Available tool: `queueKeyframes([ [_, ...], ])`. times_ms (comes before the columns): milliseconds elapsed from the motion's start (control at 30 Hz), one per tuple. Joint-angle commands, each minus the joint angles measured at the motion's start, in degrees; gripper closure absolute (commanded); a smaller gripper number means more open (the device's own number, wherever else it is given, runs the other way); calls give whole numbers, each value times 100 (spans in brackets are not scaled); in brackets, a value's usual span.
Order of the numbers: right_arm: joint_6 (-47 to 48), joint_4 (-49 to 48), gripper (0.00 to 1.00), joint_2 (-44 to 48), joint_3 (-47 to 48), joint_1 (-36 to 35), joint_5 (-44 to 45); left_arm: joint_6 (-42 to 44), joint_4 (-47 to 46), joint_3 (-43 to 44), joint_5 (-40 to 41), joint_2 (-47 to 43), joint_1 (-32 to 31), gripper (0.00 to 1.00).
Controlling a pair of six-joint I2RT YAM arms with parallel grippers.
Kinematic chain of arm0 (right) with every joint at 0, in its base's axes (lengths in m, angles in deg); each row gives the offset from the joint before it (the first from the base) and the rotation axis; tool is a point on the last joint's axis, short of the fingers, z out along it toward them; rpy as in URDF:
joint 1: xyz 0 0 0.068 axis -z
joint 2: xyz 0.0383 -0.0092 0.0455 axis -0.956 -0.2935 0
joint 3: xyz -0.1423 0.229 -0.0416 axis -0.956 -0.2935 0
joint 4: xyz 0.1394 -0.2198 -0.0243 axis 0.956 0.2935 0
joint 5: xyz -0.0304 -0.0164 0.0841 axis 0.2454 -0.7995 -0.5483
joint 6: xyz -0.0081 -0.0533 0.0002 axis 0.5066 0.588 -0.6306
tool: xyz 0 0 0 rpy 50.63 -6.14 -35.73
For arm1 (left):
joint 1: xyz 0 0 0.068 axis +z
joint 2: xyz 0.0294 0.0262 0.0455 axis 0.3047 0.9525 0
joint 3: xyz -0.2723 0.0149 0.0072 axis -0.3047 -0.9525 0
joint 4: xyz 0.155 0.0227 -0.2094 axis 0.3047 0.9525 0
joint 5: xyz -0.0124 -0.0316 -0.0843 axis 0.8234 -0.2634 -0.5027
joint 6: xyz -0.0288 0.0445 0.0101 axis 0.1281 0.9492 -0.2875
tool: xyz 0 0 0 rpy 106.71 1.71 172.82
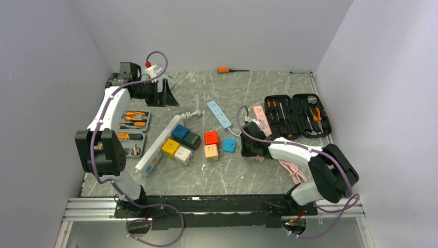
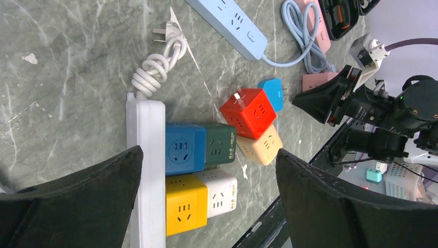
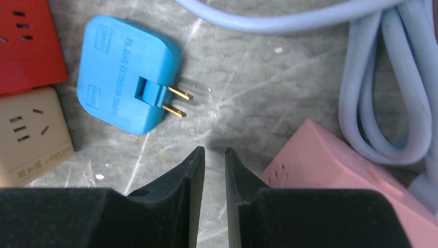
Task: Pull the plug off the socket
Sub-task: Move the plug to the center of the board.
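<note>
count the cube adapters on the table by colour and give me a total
blue cube: 1
dark green cube: 1
yellow cube: 1
white cube: 1
red cube: 1
beige cube: 1
total: 6

The flat light blue adapter is not a cube, so it is left out.

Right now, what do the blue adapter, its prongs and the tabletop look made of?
Blue adapter: moulded plastic, matte, with raised lettering on its face. Prongs: brass-coloured metal, shiny and flat. Tabletop: looks like grey-green marble or a printed laminate, veined and scuffed; I cannot tell which.
</note>
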Motion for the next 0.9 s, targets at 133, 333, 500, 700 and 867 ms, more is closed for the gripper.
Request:
queueKeyframes([
  [133,-304,848,75,722,86,68,632,133,-2,117,-179,-106,-27,1],
  [333,9,97,67,459,770,-411,128,188,118,233,-226,-32,-31,1],
  [500,34,-770,85,-734,1185,-644,-621,337,372,309,-230,-5,-57,1],
  [700,99,-1119,99,-1080,1205,-831,-950,616,605,317,-178,-28,-58,0],
  [867,48,-1165,100,-1481,1188,-798,-757,628,621,289,-222,-21,-58,1],
])
